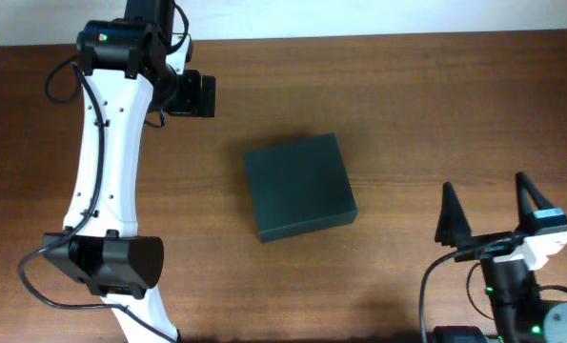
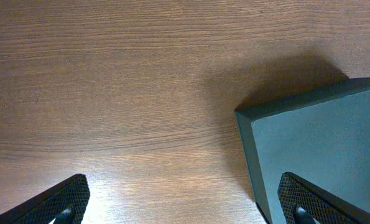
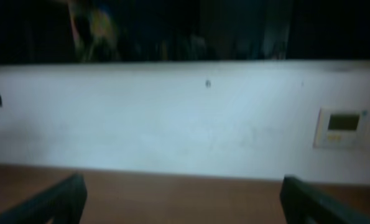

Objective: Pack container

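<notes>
The container (image 1: pixel 299 187) lies with its lid closed in the middle of the counter (image 1: pixel 407 86), and no loose items show. The left gripper (image 2: pixel 181 186) and the right gripper (image 1: pixel 484 186) are both spread wide and empty. I judge the packing is either finished or not begun.

Left wrist view: the container (image 2: pixel 315 143) runs off the right and bottom edges, only one corner showing. Right wrist view is all blur: the small panel (image 3: pixel 339 127) on the wall (image 3: pixel 172 118) is unreadable, and the right gripper (image 3: pixel 181 202) is clipped at the bottom edge.
</notes>
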Robot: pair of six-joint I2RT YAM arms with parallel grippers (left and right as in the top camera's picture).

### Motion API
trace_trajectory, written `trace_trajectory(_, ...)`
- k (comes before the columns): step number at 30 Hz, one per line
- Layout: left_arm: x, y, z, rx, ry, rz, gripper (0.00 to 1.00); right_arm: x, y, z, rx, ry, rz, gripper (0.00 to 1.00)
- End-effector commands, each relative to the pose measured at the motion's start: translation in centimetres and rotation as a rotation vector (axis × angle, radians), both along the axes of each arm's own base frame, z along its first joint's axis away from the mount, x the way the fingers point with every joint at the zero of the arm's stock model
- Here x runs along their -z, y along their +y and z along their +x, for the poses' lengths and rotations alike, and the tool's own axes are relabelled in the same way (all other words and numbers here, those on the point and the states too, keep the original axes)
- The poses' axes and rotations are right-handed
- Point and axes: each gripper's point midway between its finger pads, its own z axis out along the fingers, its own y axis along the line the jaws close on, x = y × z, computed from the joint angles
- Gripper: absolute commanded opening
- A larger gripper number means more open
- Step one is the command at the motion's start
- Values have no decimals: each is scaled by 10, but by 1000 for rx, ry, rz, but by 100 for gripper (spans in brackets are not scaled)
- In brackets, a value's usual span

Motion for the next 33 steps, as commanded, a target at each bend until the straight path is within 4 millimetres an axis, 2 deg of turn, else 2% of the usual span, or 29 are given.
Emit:
trace_trajectory(1,-7,2,-1,-3,-19,5,99,12,-3,-2,17,-61,-8,99)
trace_trajectory(7,-7,2,-1,-3,-19,5,99,36,-3,-6,17,-101,-10,99)
trace_trajectory(18,-7,2,-1,-3,-19,5,99,49,-3,-5,17,-106,-10,99)
trace_trajectory(22,-7,2,-1,-3,-19,5,99,72,-3,4,16,-55,-8,99)
trace_trajectory(28,-7,2,-1,-3,-19,5,99,126,-3,20,12,59,0,99)
trace_trajectory(33,-7,2,-1,-3,-19,5,99,149,3,24,-24,108,1,99)
